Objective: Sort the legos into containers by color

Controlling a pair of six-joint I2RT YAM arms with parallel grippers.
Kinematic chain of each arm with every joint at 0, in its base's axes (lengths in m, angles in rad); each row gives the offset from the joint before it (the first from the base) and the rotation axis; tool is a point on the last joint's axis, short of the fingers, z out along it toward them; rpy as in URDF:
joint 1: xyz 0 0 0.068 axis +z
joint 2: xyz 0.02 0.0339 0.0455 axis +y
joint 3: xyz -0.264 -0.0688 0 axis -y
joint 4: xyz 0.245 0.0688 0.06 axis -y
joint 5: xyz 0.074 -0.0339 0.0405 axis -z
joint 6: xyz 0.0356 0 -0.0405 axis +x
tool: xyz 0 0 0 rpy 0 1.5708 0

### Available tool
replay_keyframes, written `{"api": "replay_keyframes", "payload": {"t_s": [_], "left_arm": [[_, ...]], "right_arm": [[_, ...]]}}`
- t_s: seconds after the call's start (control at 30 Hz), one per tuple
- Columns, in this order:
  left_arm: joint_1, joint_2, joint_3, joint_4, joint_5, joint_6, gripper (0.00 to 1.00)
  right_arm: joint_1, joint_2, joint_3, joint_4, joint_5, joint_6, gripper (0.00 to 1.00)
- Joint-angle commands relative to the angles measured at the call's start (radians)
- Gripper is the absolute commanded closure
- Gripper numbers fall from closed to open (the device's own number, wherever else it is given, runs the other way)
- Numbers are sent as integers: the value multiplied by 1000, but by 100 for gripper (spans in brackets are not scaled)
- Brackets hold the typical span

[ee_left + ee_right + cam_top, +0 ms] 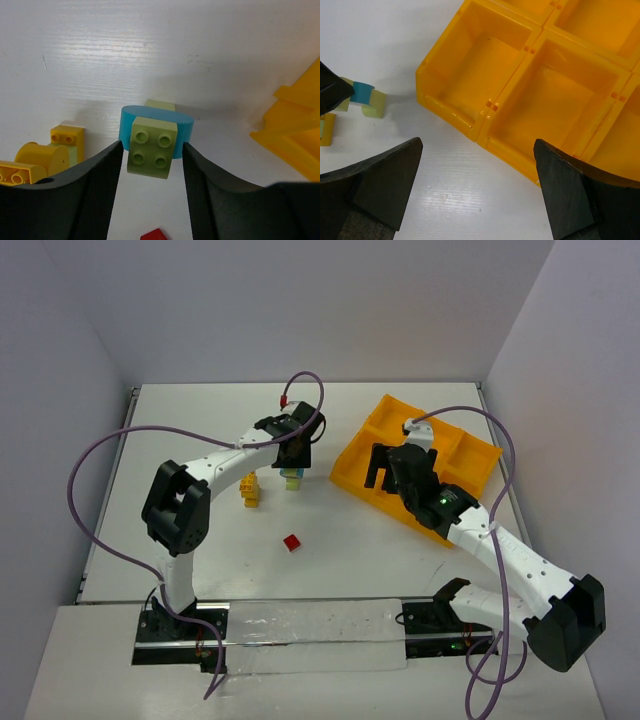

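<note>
A stack of legos stands on the white table: a light green brick [152, 152] on top of a teal-blue rounded one [129, 126], with another green piece behind. My left gripper [152, 145] straddles the top green brick, a narrow gap showing on each side, so it is open. From above, the left gripper [293, 455] hangs over that stack [292, 478]. Yellow legos [249, 490] stand to its left and a red brick [291, 542] lies nearer the arms. My right gripper [477, 150] is wide open and holds nothing, above the orange-yellow tray [450, 107] of containers.
The tray [352, 472] sits tilted at the right of the table, its visible compartments without bricks. A purple cable with a red connector [284, 398] arcs over the far side. The yellow legos [45, 160] sit close to the left finger.
</note>
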Motion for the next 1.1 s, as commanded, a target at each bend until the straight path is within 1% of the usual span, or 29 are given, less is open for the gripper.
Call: {"api": "replay_keyframes", "payload": {"t_s": [0.0,0.13,0.17,0.23,0.27,0.33,0.4,0.47,0.5,0.57,0.63,0.7,0.73,0.8,0.83,0.9,0.93,1.07], "left_arm": [[3,13,14,31,12,15,46],[3,8,19,29,7,21,61],[3,7,23,25,5,23,69],[3,5,36,10,-2,24,90],[3,3,47,-3,-6,23,99],[4,-25,67,-23,-5,25,100],[10,-79,71,-13,33,39,100],[39,-141,54,16,136,45,100],[46,-173,49,34,158,42,100],[100,-286,-43,135,347,21,100],[155,-375,-130,237,454,-7,100],[226,-461,-204,327,616,-48,100],[254,-490,-245,378,671,-66,100],[318,-555,-349,509,802,-130,100],[323,-560,-357,521,813,-151,100],[365,-602,-453,666,899,-218,100],[375,-613,-485,713,927,-246,100],[377,-620,-544,818,967,-305,100]], "right_arm": [[2,-2,18,-2,30,4,0],[2,-6,20,-8,34,6,0],[2,-9,21,-10,35,7,0],[2,-17,23,-14,34,7,0],[2,-21,25,-17,34,6,0],[2,-37,32,-25,31,2,0],[2,-55,35,-30,19,-17,0],[2,-75,37,-25,-7,-40,0],[2,-83,36,-24,-23,-52,0],[2,-112,40,-8,-97,-83,0],[2,-130,50,2,-164,-102,0],[3,-137,69,3,-246,-122,0],[2,-135,78,2,-262,-125,0],[3,-129,95,0,-345,-133,0],[5,-129,96,0,-351,-133,0],[5,-133,93,24,-420,-129,0],[4,-131,95,33,-442,-126,0],[4,-104,113,60,-521,-103,1]]}}
